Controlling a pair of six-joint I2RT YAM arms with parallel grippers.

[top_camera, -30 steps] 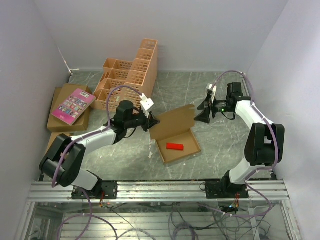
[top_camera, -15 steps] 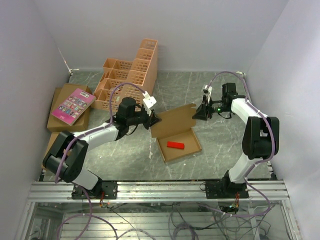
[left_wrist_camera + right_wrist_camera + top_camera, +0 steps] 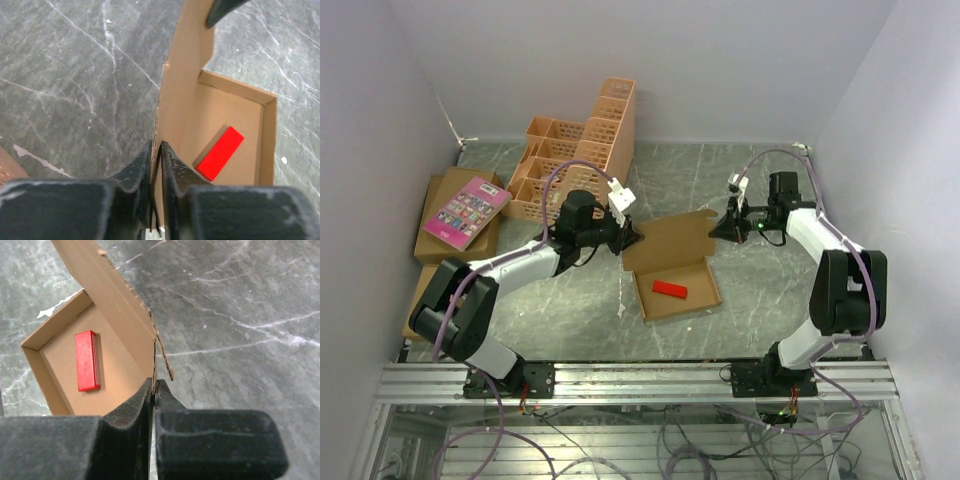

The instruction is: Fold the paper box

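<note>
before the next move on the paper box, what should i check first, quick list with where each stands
1. left gripper pinched on the left edge of the lid of the paper box: ok
2. right gripper pinched on the lid's right edge: ok
3. lid raised, not folded down yet: ok
4. red block lying inside the box, apart from its walls: ok
5. block low enough for the lid to close over it: cannot tell
6. orange crate apart from the box: ok
</note>
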